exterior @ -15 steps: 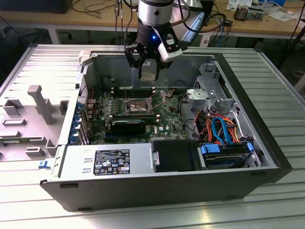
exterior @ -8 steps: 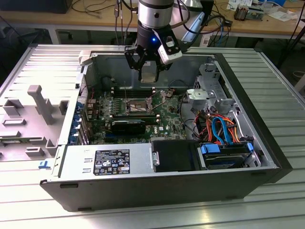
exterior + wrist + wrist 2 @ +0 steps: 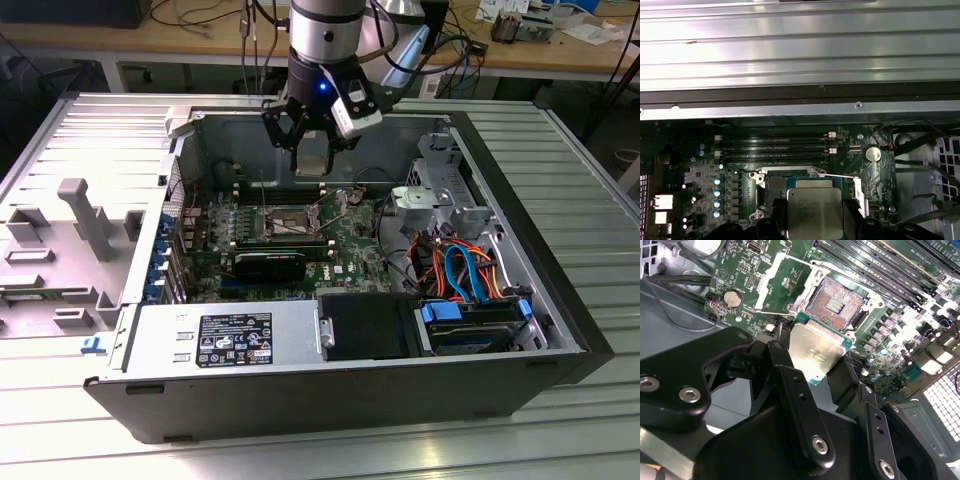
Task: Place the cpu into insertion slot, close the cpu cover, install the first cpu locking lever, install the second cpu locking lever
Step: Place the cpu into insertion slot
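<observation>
Robot claw [image 3: 312,150] closed on the cpu [image 3: 817,349], gripping its edges with the silver top showing, held in the air above the slot [image 3: 836,302], not touching it. The cover [image 3: 767,284] lies swung open beside the slot, inside an open computer case [image 3: 330,395]

Inventory, by count:

- Black-and-grey open metal computer case [image 3: 350,400]: one.
- Green circuit board [image 3: 348,250] inside it: one.
- Black multi-link gripper [image 3: 312,152]: one.
- Small flat square silver-topped cpu [image 3: 817,352]: one.
- Square silver-rimmed, dark-centred insertion slot [image 3: 837,300]: one.
- Thin silver windowed cpu cover [image 3: 769,282], standing open: one.
- Round silver coin battery [image 3: 732,298]: one.
- Long black memory slots [image 3: 775,145]: four, as far as the first wrist view lets them be told apart.
- Silver power supply box [image 3: 225,338] with black label: one.
- Grey plastic moulded panel [image 3: 80,235] at the exterior view's left: one.
</observation>
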Action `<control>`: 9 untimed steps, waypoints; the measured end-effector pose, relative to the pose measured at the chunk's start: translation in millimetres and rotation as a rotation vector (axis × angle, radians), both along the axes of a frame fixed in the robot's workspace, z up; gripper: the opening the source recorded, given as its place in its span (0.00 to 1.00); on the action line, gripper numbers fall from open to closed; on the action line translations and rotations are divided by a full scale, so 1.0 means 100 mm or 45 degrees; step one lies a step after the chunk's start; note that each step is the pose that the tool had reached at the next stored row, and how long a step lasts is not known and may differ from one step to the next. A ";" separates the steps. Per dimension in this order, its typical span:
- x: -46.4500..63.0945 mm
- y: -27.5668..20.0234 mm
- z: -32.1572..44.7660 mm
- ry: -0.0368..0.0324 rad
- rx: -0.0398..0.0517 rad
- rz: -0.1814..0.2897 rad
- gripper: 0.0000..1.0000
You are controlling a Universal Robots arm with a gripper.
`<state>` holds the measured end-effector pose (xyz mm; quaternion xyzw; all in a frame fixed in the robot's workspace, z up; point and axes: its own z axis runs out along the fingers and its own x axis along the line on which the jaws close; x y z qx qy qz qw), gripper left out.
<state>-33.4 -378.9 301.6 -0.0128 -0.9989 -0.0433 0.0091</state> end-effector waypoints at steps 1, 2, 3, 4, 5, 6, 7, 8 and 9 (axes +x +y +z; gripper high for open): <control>0.00 -0.002 -0.003 0.0000 0.000 0.000 0.54; 0.00 -0.005 -0.009 0.0000 0.000 0.000 0.54; 0.00 -0.021 -0.038 0.0000 0.000 0.000 0.54; 0.00 -0.033 -0.061 0.0000 0.000 0.000 0.54; 0.00 -0.038 -0.072 0.0001 0.000 0.000 0.54; 0.00 -0.049 -0.090 0.0000 0.000 0.000 0.54; 0.00 -0.054 -0.100 0.0000 0.000 0.000 0.54; 0.00 -0.056 -0.102 0.0000 0.000 0.000 0.54; 0.00 -0.057 -0.105 0.0000 0.000 0.000 0.54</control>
